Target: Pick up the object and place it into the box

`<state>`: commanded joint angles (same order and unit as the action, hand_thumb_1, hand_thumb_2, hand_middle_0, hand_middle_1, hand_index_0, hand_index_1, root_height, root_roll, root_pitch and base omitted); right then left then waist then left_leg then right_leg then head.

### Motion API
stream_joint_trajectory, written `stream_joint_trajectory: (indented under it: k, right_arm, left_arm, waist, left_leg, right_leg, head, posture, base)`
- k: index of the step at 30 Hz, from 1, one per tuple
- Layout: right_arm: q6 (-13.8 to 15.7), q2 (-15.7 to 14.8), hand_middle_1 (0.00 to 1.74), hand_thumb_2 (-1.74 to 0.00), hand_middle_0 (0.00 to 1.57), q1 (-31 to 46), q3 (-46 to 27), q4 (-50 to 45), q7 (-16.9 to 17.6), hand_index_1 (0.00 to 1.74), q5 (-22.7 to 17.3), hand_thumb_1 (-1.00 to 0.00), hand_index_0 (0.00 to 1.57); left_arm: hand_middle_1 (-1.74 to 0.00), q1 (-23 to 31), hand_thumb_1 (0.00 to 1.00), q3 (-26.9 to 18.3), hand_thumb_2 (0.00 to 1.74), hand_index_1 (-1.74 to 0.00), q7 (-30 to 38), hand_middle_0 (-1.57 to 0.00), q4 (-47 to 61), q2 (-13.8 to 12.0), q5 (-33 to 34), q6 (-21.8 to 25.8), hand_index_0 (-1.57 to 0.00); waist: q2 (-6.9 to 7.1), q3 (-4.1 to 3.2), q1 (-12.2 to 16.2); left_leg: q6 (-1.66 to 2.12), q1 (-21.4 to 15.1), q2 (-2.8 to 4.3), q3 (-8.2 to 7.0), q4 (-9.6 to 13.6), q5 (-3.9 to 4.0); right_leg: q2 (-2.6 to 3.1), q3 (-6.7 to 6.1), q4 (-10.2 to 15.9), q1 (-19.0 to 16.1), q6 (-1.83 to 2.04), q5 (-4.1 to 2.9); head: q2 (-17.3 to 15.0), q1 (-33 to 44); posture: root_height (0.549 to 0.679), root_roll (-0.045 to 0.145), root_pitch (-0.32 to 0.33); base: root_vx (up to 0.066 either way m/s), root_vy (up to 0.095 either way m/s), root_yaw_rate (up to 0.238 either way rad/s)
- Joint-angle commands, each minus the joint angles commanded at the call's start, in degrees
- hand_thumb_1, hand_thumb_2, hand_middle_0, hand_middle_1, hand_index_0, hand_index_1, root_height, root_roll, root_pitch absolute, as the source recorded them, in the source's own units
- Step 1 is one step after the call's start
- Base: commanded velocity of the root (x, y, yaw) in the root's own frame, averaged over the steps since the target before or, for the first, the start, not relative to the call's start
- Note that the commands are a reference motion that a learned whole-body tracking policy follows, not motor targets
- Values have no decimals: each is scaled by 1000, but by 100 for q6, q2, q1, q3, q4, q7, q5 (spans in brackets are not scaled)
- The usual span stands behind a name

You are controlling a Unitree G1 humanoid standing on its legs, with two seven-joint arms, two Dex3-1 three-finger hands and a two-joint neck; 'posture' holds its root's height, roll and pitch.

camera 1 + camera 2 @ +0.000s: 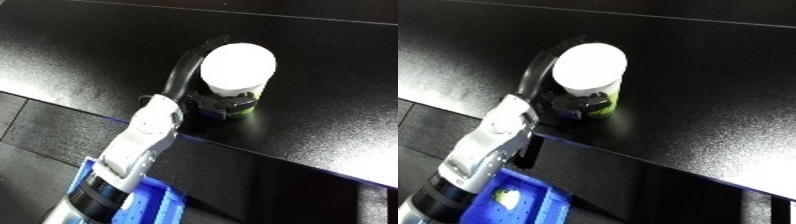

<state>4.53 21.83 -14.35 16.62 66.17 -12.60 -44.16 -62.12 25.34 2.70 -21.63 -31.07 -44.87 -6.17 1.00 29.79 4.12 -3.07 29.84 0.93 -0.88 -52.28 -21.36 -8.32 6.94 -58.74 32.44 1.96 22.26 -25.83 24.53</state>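
Note:
A round container with a white lid (238,66) and a green label on its side stands upright on the black table (338,115), near the table's front edge. My left hand (200,103) reaches in from the lower left and is shut on the container: black fingers curl round its far left side and the thumb wraps the near side low down. The white and silver forearm (147,134) runs back over the table edge. A blue bin (536,202) sits below the table at the lower left, partly hidden under my forearm. My right hand shows in neither view.
The table's front edge (266,161) runs diagonally from the left down to the lower right. A small pale green thing (506,198) lies inside the bin. A dark floor lies beyond the edge.

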Motion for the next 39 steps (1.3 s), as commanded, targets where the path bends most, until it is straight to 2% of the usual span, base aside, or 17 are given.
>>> stream_joint_trajectory:
  k: [5,8,10,14,15,19,20,21,23,24,25,26,28,30,33,36,39]
  right_arm:
    - [3,-3,0,0,0,37,-58,11,73,0,22,0,0]
    - [30,-4,0,0,0,55,-76,7,96,0,-4,0,0]
    - [87,1,0,0,0,116,-123,-16,122,0,-66,0,0]
    - [173,-3,0,0,0,224,-199,-30,128,0,-131,0,0]
    - [231,-8,0,0,0,298,-267,-28,125,0,-166,0,0]
    - [319,-17,0,0,0,444,-430,-34,120,0,-237,0,0]
    - [319,-17,0,0,0,444,-430,-34,120,0,-237,0,0]
    - [347,-27,0,0,0,521,-518,-56,121,0,-261,0,0]
    - [366,-42,0,0,0,594,-596,-88,135,0,-277,0,0]
    - [366,-42,0,0,0,594,-596,-88,135,0,-277,0,0]
    - [391,-53,0,0,0,660,-659,-115,152,0,-287,0,0]
    - [391,-53,0,0,0,660,-659,-115,152,0,-287,0,0]
    - [411,-53,0,0,0,711,-712,-138,174,0,-291,0,0]
    - [396,-45,0,0,0,734,-746,-174,222,0,-295,0,0]
    - [258,-27,0,0,0,711,-755,-267,386,0,-349,0,0]
    - [196,-41,0,0,0,684,-739,-263,473,0,-355,0,0]
    - [218,-61,0,0,0,663,-715,-174,484,0,-343,0,0]
  left_arm:
    - [-1479,311,850,-340,1479,-1479,23,-1334,236,14,-853,116,-1334]
    - [-1479,419,850,-470,1479,-1479,50,-1334,398,-4,-832,261,-1334]
    - [-1479,625,850,-728,1479,-1479,114,-1334,720,-97,-756,495,-1334]
    - [-1479,911,850,-1080,1479,-1479,286,-1334,1086,-229,-705,676,-1334]
    - [-1479,1138,850,-1355,1479,-1479,430,-1334,1320,-325,-672,795,-1334]
    - [-1479,1644,850,-1980,1479,-1479,715,-1334,1670,-499,-702,1083,-1334]
    - [-1479,1644,850,-1980,1479,-1479,715,-1334,1670,-499,-702,1083,-1334]
    - [-1479,1943,850,-2338,1479,-1479,870,-1334,1738,-560,-717,1275,-1334]
    - [-1479,2250,850,-2699,1479,-1479,1109,-1334,1718,-607,-685,1499,-1334]
    - [-1479,2250,850,-2699,1479,-1479,1109,-1334,1718,-607,-685,1499,-1334]
    - [-1479,2584,850,-3072,1479,-1479,1382,-1334,1597,-642,-607,1797,-1334]
    - [-1479,2584,850,-3072,1479,-1479,1382,-1334,1597,-642,-607,1797,-1334]
    - [-1479,2959,850,-3456,1479,-1479,1577,-1334,1373,-633,-646,2141,-1334]
    - [-1479,3368,850,-3817,1479,-1479,1683,-1334,1069,-539,-769,2513,-1334]
    - [-1479,4099,850,-4220,1479,-1479,1881,-1334,336,-226,-846,3251,-1334]
    - [-1479,4441,850,-4290,1479,-1479,1983,-1334,-275,-111,-1035,3607,-1334]
    - [-1479,4596,850,-4309,1479,-1479,1972,-1334,-916,-163,-1320,3776,-1334]
  waist:
    - [-64,0,-61]
    - [-86,0,-95]
    - [-121,0,-169]
    - [-162,0,-265]
    - [-196,0,-332]
    - [-256,0,-469]
    - [-256,0,-469]
    - [-280,0,-537]
    - [-300,0,-602]
    - [-300,0,-602]
    - [-323,0,-661]
    - [-323,0,-661]
    - [-352,0,-711]
    - [-382,0,-748]
    - [-427,0,-826]
    - [-436,0,-875]
    - [-418,0,-884]
  left_leg:
    - [23,-49,-43,37,75,39]
    - [36,-55,-58,49,101,51]
    - [54,-68,-94,78,147,74]
    - [66,-86,-140,117,200,101]
    - [74,-93,-169,143,228,122]
    - [86,-111,-228,196,258,151]
    - [86,-111,-228,196,258,151]
    - [87,-121,-259,225,259,157]
    - [86,-132,-285,252,262,162]
    - [86,-132,-285,252,262,162]
    - [90,-139,-307,272,270,173]
    - [90,-139,-307,272,270,173]
    - [100,-135,-326,289,283,192]
    - [107,-127,-351,307,297,209]
    - [115,-108,-416,339,323,249]
    - [99,-98,-443,362,296,269]
    - [74,-117,-427,375,291,281]
  right_leg:
    - [-35,10,26,-53,-24,14]
    - [-49,15,34,-64,-34,20]
    - [-65,32,46,-86,-56,37]
    - [-80,53,55,-116,-85,62]
    - [-95,68,53,-133,-104,79]
    - [-130,102,39,-175,-147,121]
    - [-130,102,39,-175,-147,121]
    - [-144,121,31,-199,-167,145]
    - [-152,138,27,-225,-184,168]
    - [-152,138,27,-225,-184,168]
    - [-153,152,24,-251,-200,194]
    - [-153,152,24,-251,-200,194]
    - [-154,164,18,-268,-219,228]
    - [-150,170,14,-285,-242,269]
    - [-164,201,9,-355,-291,355]
    - [-194,249,-26,-434,-306,415]
    - [-203,283,-49,-508,-306,471]
  head:
    - [7,-73]
    - [13,-118]
    - [19,-140]
    - [3,-97]
    - [6,-24]
    - [-46,159]
    - [-46,159]
    - [-29,257]
    - [-46,300]
    - [-46,300]
    - [-54,336]
    - [-54,336]
    - [-75,446]
    - [-263,695]
    - [-844,1404]
    - [-1027,1836]
    - [-1137,2240]
  posture:
    - [603,34,-32]
    - [604,36,-31]
    - [604,40,-30]
    - [605,43,-30]
    - [605,46,-29]
    - [605,52,-31]
    - [605,52,-31]
    - [605,55,-31]
    - [605,57,-32]
    - [605,57,-32]
    - [606,58,-32]
    - [606,58,-32]
    - [606,60,-31]
    - [606,63,-29]
    - [606,69,-32]
    - [605,70,-40]
    - [605,69,-47]
  base:
    - [-20,5,51]
    - [-35,-1,75]
    - [-46,-9,89]
    - [-44,-13,108]
    - [-47,-19,143]
    - [-37,-18,146]
    - [-30,-17,134]
    - [-27,-22,125]
    - [-22,-22,108]
    - [-22,-21,99]
    - [-17,-10,67]
    - [-17,-10,67]
    - [-22,0,68]
    - [-29,11,60]
    - [-31,15,54]
    - [7,3,49]
    - [11,11,31]
